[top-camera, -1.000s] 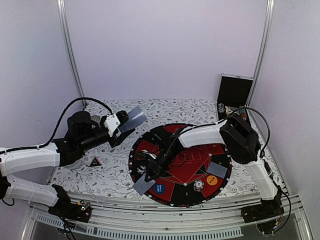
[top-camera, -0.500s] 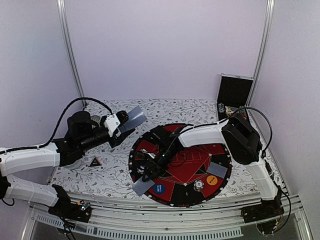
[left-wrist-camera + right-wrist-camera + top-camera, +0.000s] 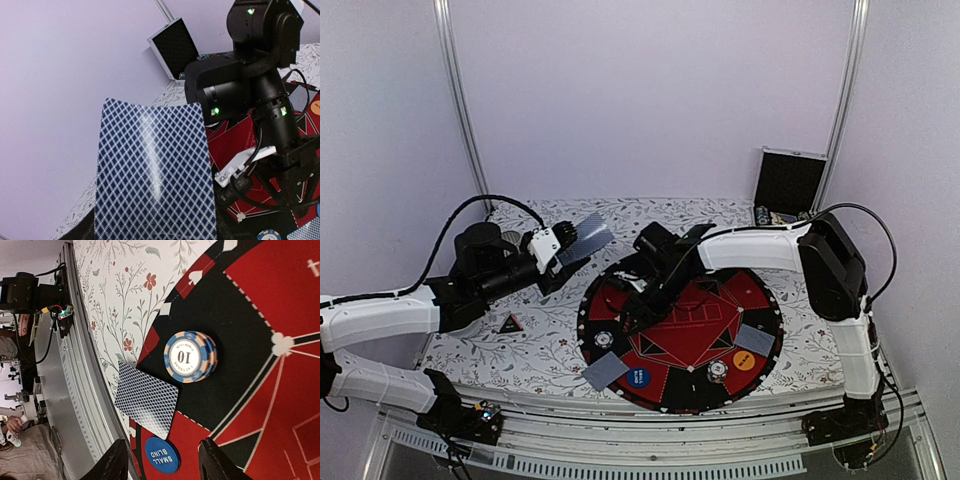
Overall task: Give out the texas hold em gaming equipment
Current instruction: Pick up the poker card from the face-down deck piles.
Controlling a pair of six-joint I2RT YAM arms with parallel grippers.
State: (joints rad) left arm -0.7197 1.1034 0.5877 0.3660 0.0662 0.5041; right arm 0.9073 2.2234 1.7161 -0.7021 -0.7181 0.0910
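My left gripper [image 3: 560, 250] is shut on a deck of blue-backed cards [image 3: 584, 237] and holds it above the table's far left. The top card's back [image 3: 155, 170] shows in the lower middle of the left wrist view and hides the jaws. My right gripper [image 3: 638, 308] is open and empty above the left part of the round red-and-black mat [image 3: 720, 300]. Below it lie a card [image 3: 146, 405], a blue chip stack marked 10 [image 3: 190, 356] and the blue marker disc [image 3: 162, 456]. From above, the card [image 3: 605, 371], chip stack [image 3: 604, 340], blue disc [image 3: 639, 378], orange disc [image 3: 744, 361], another chip [image 3: 717, 371] and a second card [image 3: 753, 338] show.
A black silver-edged case [image 3: 788, 183] stands open at the back right. A small black triangle [image 3: 510, 323] lies on the floral cloth [image 3: 550, 345] left of the mat. The table's metal front rail [image 3: 80, 390] runs close by the near card.
My right gripper has lifted and drawn back from the near-left card toward the far side. The card stays on the mat, and the chip stack beside it now shows. The left arm has not moved.
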